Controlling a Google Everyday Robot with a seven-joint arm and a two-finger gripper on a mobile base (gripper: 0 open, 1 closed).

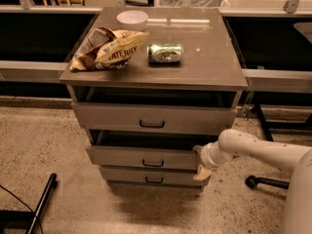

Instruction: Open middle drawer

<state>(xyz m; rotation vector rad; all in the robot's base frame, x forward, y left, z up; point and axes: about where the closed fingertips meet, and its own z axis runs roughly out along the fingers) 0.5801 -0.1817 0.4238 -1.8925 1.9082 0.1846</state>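
We have one view, set high in front of the drawer cabinet [156, 118] and tilted down, facing its fronts and looking onto the worktop [204, 62] from fairly near. The claw [200, 162] sits lower right, at the right end of the middle drawer [141, 156].
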